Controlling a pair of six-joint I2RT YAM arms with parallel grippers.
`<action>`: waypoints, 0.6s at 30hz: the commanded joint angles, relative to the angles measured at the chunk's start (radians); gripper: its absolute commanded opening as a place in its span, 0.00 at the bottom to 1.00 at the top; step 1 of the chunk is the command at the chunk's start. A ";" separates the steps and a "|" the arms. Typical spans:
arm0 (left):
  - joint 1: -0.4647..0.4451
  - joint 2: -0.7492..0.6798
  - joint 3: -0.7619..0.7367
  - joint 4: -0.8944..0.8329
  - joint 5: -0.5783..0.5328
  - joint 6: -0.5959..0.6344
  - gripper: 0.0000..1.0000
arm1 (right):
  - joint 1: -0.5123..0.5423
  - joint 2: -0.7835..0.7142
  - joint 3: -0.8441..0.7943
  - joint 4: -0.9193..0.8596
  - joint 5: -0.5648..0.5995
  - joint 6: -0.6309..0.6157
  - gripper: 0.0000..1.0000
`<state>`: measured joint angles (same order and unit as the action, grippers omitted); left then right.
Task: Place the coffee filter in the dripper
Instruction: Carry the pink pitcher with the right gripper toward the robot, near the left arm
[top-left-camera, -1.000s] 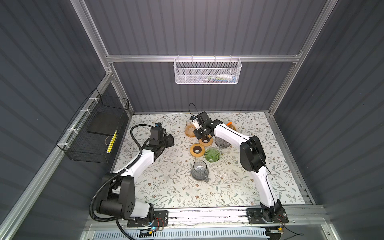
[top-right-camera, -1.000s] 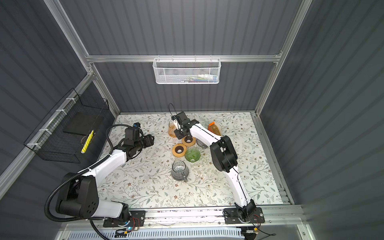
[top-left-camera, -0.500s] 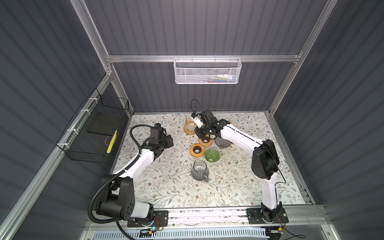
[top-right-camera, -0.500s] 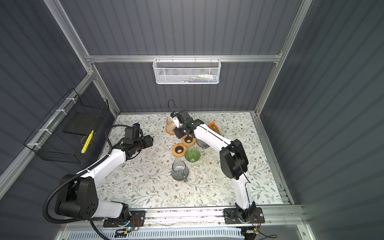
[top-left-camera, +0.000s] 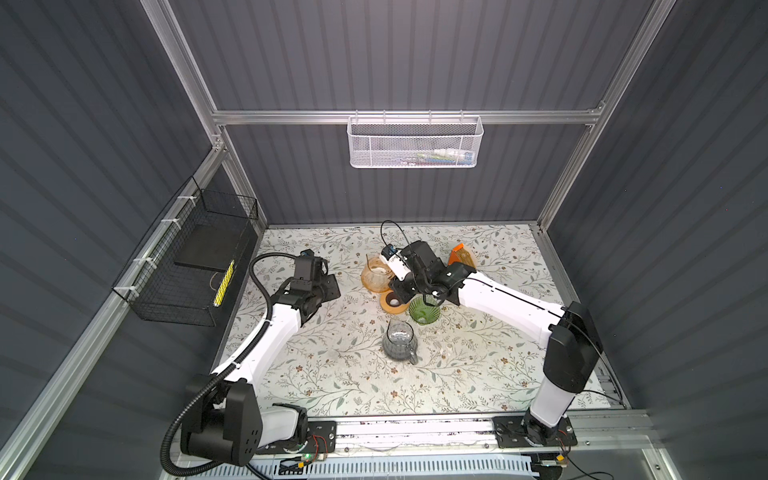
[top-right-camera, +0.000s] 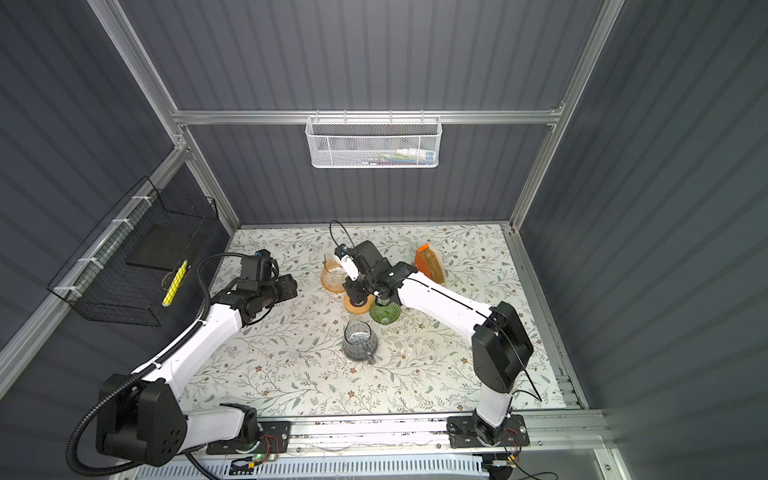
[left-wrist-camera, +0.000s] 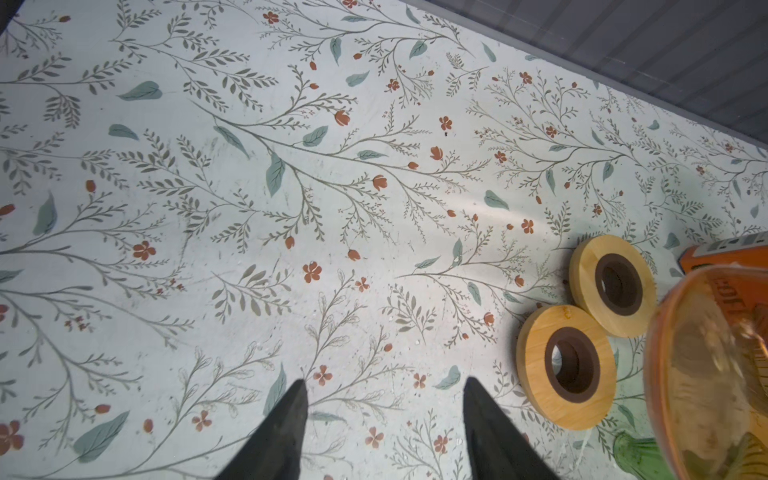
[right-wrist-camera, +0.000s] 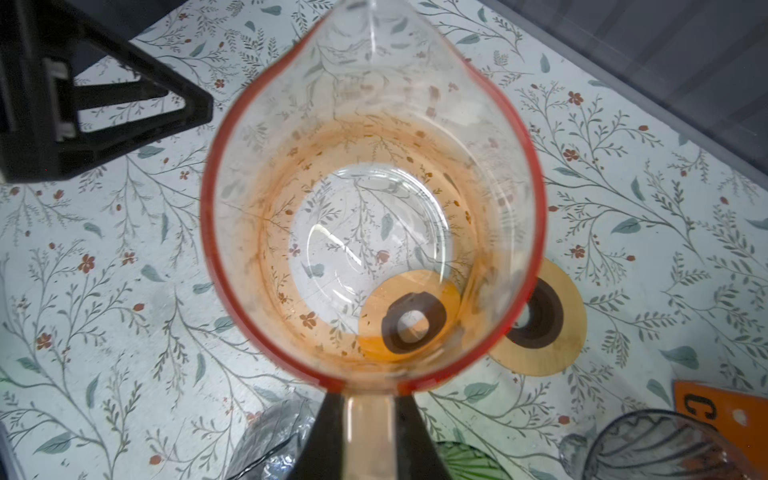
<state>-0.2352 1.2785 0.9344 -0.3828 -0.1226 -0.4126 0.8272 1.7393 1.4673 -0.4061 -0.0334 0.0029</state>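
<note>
Floral tabletop (top-left-camera: 332, 374) holds green dripper (top-left-camera: 423, 311) near right claw (right-wrist-camera: 368, 419).

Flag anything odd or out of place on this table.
The right gripper is shut on the handle of the orange carafe, while the orange filter pack stands untouched. One wooden ring lies loose, touching a second wooden ring, apart from the green dripper. Nothing looks spilled or broken.
</note>
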 joint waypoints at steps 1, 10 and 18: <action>-0.004 -0.034 0.027 -0.098 -0.057 -0.011 0.60 | 0.020 -0.057 -0.018 0.055 0.012 0.026 0.00; -0.004 -0.059 0.027 -0.193 -0.107 -0.017 0.61 | 0.119 -0.124 -0.062 0.024 0.036 0.042 0.00; -0.004 -0.105 0.019 -0.278 -0.134 -0.028 0.61 | 0.239 -0.165 -0.106 0.023 0.060 0.057 0.00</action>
<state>-0.2352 1.2186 0.9344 -0.5968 -0.2295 -0.4248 1.0401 1.6039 1.3670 -0.4149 0.0048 0.0475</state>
